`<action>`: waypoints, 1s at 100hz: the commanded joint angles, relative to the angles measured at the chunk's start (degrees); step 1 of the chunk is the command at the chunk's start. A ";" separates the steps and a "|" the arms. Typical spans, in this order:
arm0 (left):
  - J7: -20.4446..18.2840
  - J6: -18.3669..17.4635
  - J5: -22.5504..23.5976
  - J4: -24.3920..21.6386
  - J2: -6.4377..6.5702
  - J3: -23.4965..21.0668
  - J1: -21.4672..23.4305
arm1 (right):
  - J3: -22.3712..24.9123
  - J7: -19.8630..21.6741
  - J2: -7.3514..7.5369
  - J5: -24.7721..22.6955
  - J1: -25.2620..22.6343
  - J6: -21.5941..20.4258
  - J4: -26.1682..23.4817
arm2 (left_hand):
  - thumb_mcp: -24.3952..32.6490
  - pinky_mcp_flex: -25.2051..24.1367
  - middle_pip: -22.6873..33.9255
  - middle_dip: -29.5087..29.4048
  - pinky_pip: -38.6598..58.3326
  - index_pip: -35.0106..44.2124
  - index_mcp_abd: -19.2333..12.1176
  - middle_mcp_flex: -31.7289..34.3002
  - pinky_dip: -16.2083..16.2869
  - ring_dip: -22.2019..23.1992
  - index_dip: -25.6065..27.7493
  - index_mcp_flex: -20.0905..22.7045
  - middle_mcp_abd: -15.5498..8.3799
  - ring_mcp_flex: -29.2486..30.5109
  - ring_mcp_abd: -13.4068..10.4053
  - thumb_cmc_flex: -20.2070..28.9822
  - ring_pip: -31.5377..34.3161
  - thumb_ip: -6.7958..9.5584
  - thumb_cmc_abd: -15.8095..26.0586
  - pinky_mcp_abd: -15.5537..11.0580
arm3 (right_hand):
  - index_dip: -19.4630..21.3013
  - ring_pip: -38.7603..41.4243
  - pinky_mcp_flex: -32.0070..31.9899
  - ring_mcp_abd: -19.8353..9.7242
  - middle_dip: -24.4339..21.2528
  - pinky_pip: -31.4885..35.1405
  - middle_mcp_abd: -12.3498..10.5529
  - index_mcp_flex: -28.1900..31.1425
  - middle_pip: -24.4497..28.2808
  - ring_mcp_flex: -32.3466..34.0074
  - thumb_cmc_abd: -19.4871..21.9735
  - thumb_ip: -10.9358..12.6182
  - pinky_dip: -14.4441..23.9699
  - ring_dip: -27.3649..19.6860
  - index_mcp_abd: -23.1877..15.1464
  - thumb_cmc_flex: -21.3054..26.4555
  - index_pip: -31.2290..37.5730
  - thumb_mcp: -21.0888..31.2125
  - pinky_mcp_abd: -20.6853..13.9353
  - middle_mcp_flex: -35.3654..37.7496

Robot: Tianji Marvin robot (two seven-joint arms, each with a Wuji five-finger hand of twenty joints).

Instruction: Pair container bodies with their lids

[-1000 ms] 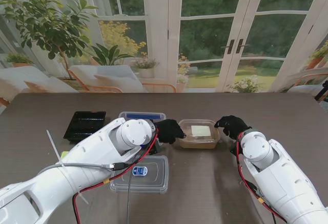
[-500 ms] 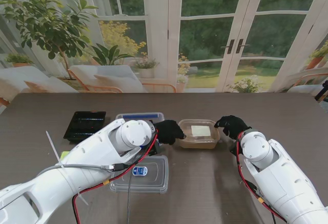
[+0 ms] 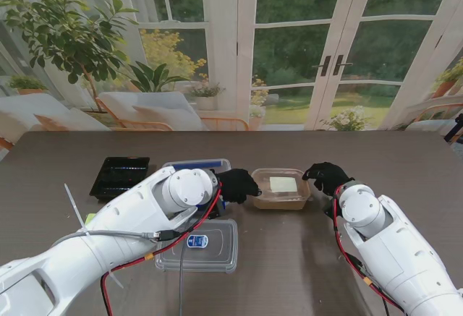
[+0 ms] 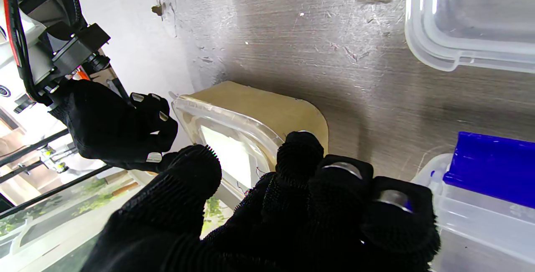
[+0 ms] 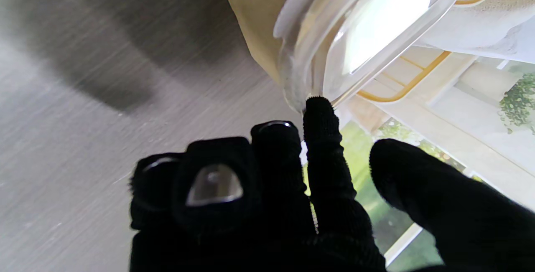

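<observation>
A tan container (image 3: 281, 199) with a clear lid (image 3: 283, 184) on it stands mid-table. My left hand (image 3: 239, 184) is at its left end. In the left wrist view only one fingertip is at the tan container's (image 4: 267, 105) side and the thumb lies over the clear lid (image 4: 225, 146). My right hand (image 3: 327, 177) is at the right end. In the right wrist view its index fingertip (image 5: 318, 109) touches the lid's (image 5: 376, 17) rim, with the thumb held apart.
A clear box with a blue lid (image 3: 197, 164) sits behind my left forearm. A clear lid or shallow box (image 3: 206, 247) lies nearer to me. A black tray (image 3: 119, 175) is at the left. Glass doors stand beyond the table's far edge.
The blue-lidded box has shifted slightly to the left beside my left forearm. Both hands stay at the ends of the tan container.
</observation>
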 commanded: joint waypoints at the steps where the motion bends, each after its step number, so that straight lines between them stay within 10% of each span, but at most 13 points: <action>1: -1.58 0.11 0.26 1.02 0.40 0.25 0.33 | -0.61 1.07 -0.62 0.02 -0.45 -0.20 0.62 | -1.01 -0.47 -0.31 -0.10 0.66 2.32 3.18 -0.86 0.95 0.54 0.81 1.82 2.42 -0.03 2.46 0.53 -0.20 -1.46 2.41 1.21 | 0.02 0.78 0.98 3.07 -0.34 -1.04 0.04 1.47 1.00 -0.51 -0.09 -0.49 1.22 -0.07 0.84 -0.68 -1.02 0.42 1.24 0.00; 100: -2.97 -2.99 3.67 1.74 0.67 2.50 -4.27 | -0.19 1.02 -0.70 0.39 0.03 -0.68 1.61 | 0.44 0.87 0.10 -0.08 1.80 3.37 1.30 -0.21 0.41 0.12 1.24 4.99 1.71 1.23 1.22 -1.82 0.49 -1.35 1.70 0.28 | -0.03 0.71 0.74 3.29 -0.34 -1.18 0.18 1.31 1.02 -0.66 -0.02 -0.57 1.23 -0.05 0.84 -0.58 -1.14 0.20 1.31 0.08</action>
